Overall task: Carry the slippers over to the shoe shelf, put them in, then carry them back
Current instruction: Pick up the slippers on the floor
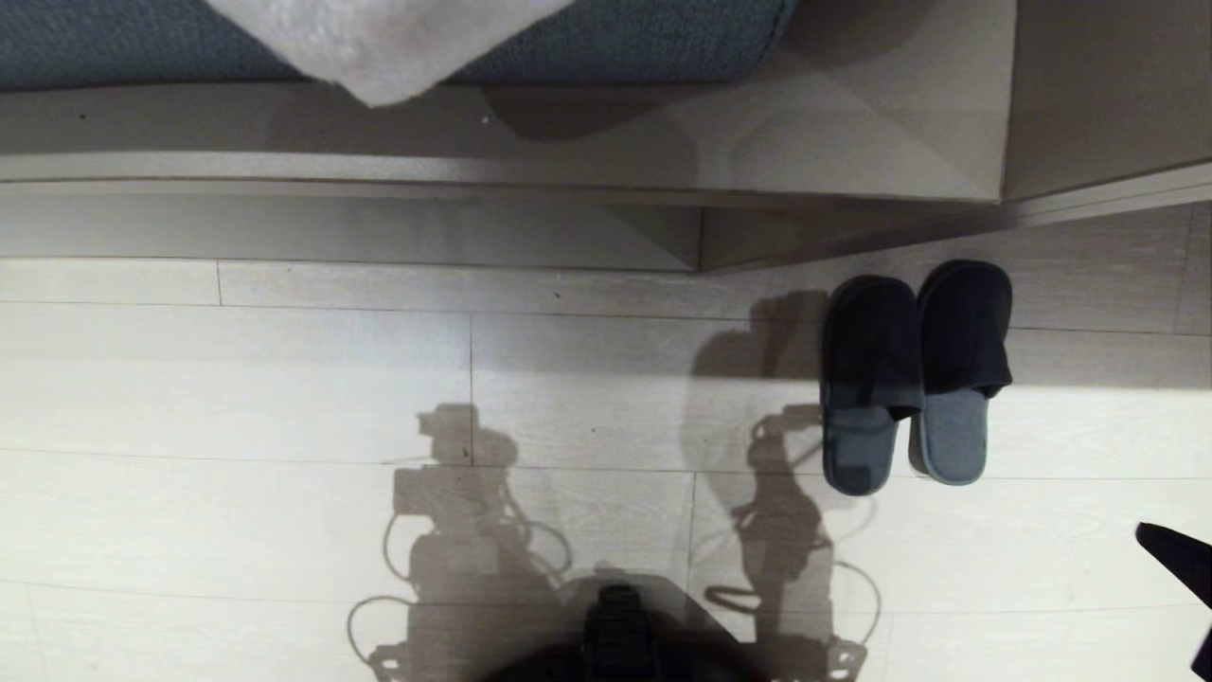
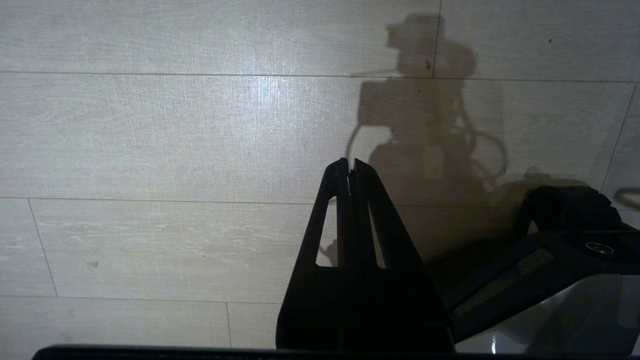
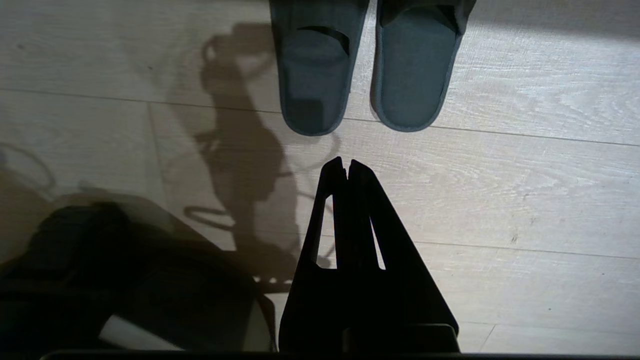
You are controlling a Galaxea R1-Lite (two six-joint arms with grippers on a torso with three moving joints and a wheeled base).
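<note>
Slippers (image 1: 914,374): pair lying side by side on the pale plank floor (image 1: 284,379), right of centre in the head view, toes pointing away toward the far side, open heels toward the robot. The two touch or nearly touch along their inner edges. Toe ends sit in the shade cast by a low taupe ledge (image 1: 473,170); heel ends lie in light. Above the ledge at the far side, a blue-grey textured surface (image 1: 142,43) with a white cloth (image 1: 379,43) draped over it.

Right gripper (image 3: 347,162): fingers pressed together, tips meeting, holding nothing. It hangs over bare floor just short of the slipper heels (image 3: 365,75), roughly in line with the gap between the two, not touching them. In the head view only a dark tip shows at the near right edge (image 1: 1179,559).

Left gripper (image 2: 350,164): fingers closed, tips together, empty, over bare floor on the left side, well apart from the slippers.

Robot base (image 1: 620,635): dark, at the near middle edge. Arm and cable shadows fall on the floor ahead of it.

Shoe shelf: cannot tell it in these views.
</note>
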